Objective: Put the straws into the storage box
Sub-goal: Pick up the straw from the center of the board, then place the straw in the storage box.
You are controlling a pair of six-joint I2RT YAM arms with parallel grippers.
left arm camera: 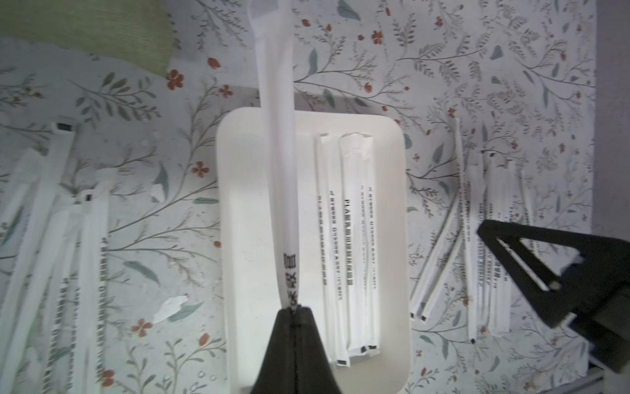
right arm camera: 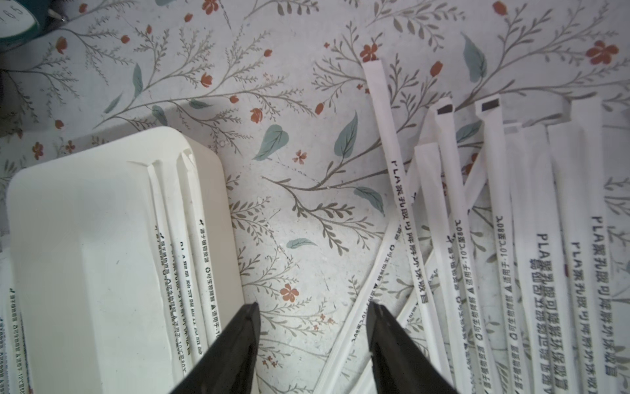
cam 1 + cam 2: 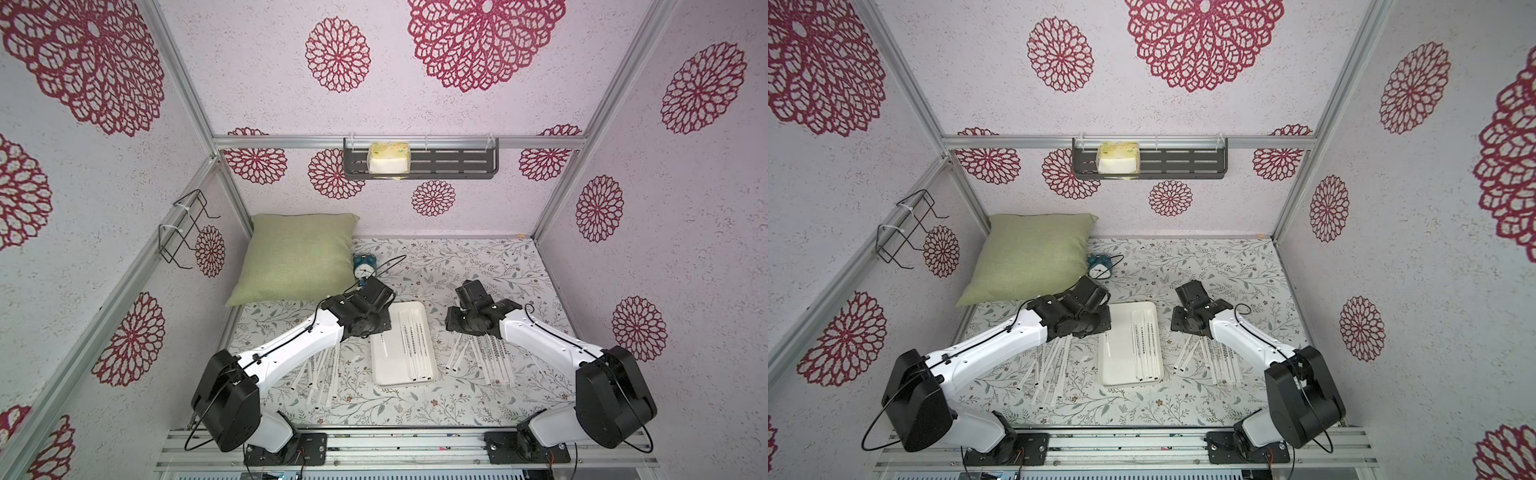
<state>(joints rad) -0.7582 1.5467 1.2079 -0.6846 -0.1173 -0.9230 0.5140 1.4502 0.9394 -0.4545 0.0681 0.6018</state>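
— Well, the left gripper [image 1: 294, 308] has its jaws pinched together on one end of a paper-wrapped straw [image 1: 276, 153], held right above the storage box [image 1: 245, 211].

— Which way does it run?

— Lengthwise along the box, roughly parallel to the few straws lying inside [image 1: 353, 238]. Those hug one long wall, with their dark tips at the box's short end nearest the arm bases. I can't make out the held one's tip.

— So how should it go in?

— I'd keep it in line with the long walls and bring both ends inside the short rims. Then lower it flat over the bare half before letting go.

— And the right gripper [image 2: 313, 307]?

— Jaws apart, holding nothing, above the tablecloth between the box and a loose pile of straws [image 2: 494, 221]. More loose straws [image 1: 85, 256] lie on the box's other side.
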